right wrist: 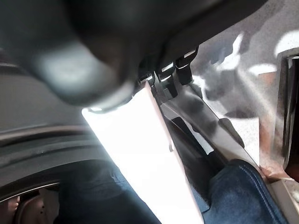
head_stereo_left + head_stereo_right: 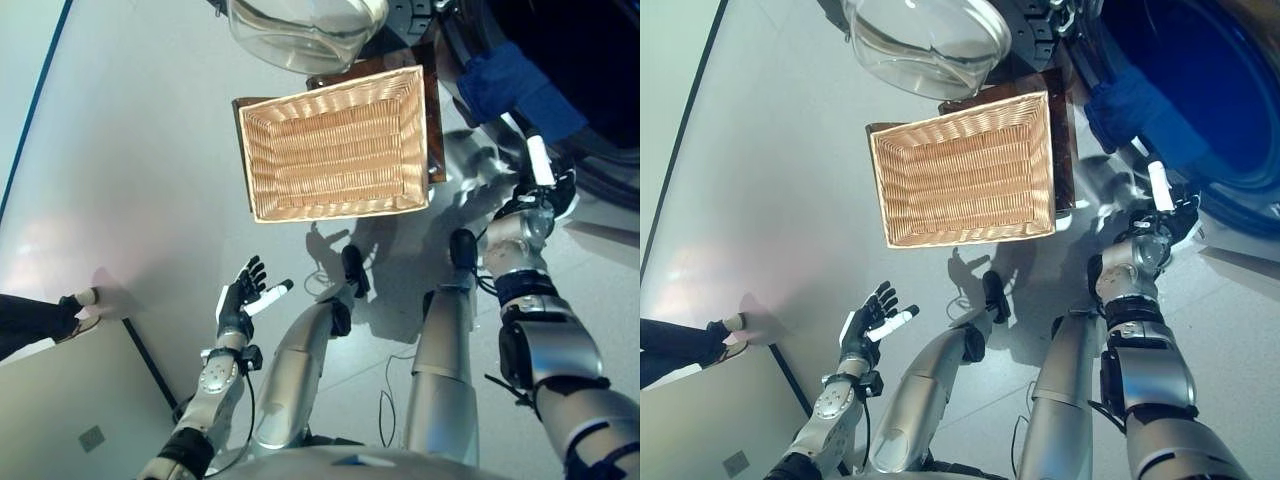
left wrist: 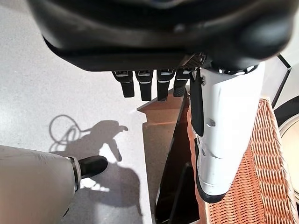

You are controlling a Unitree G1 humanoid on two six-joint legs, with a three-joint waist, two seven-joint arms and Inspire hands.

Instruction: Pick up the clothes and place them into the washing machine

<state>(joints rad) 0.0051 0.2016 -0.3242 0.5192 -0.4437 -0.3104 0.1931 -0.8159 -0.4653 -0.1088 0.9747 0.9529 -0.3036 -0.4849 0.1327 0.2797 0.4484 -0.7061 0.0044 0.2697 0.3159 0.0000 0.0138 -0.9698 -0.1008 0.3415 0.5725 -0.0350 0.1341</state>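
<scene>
A blue denim garment hangs over the lower rim of the washing machine's dark drum opening at the upper right. My right hand is just below it, apart from the cloth, its white-covered thumb pointing at the opening and its fingers straight; it holds nothing. The same blue garment shows past that thumb in the right wrist view. My left hand hovers open and empty over the floor at the lower left. The wicker basket has nothing in it.
The basket rests on a dark wooden stand beside the washer. The machine's round glass door stands swung open above the basket. A person's shoe and a pale cabinet are at the far left.
</scene>
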